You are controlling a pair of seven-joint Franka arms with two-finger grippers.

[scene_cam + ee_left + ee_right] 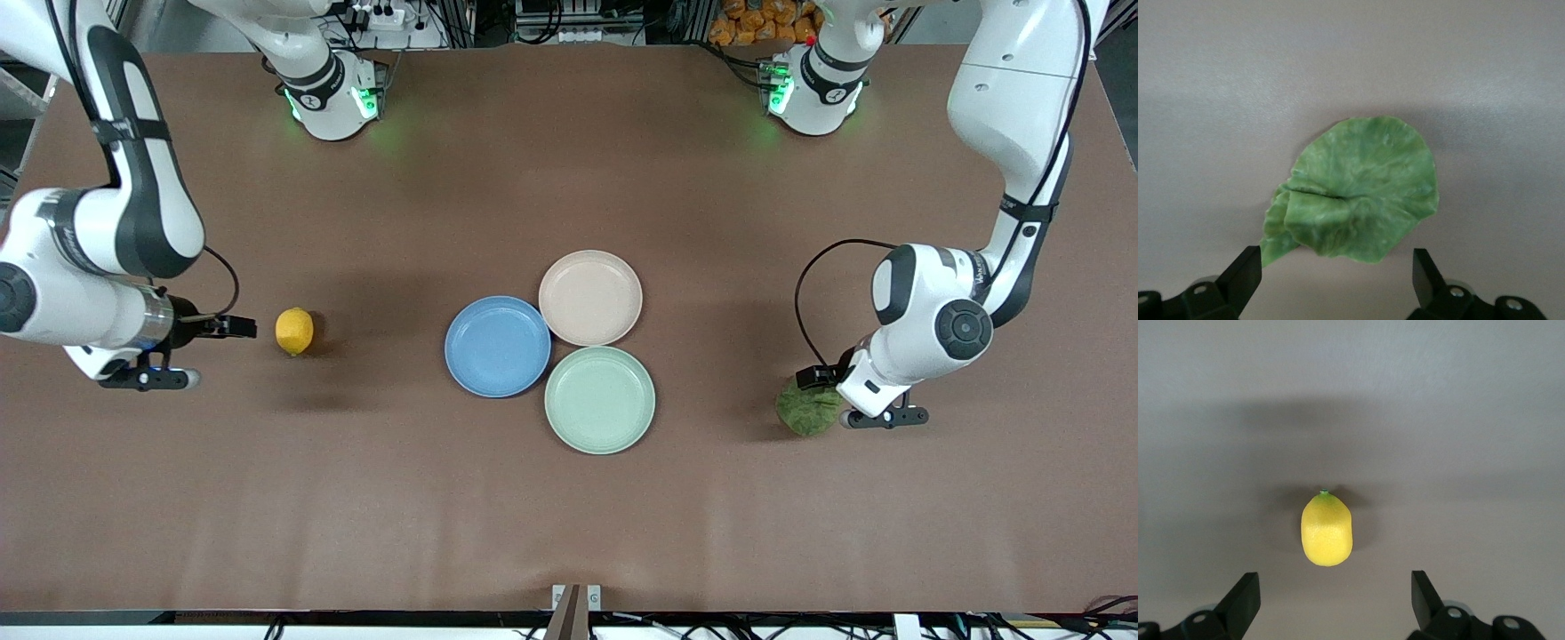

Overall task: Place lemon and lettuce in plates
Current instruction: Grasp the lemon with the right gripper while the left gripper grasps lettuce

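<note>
The yellow lemon (294, 331) lies on the brown table toward the right arm's end. My right gripper (240, 327) is open and empty, held well up near the lemon and apart from it. In the right wrist view the lemon (1327, 529) lies just ahead of the open gripper (1336, 587). The green lettuce (807, 409) lies toward the left arm's end. My left gripper (813, 378) is open and empty at the leaf's edge. In the left wrist view the lettuce (1358, 190) reaches close to the gripper (1336, 263). The blue plate (497, 346) and beige-pink plate (590, 297) sit empty at mid-table.
A pale mint-green plate (600, 399), also empty, touches the other two and lies nearest the front camera. The arms' bases (333, 98) stand at the table's back edge. Bare brown tabletop (569, 516) lies all round the plates.
</note>
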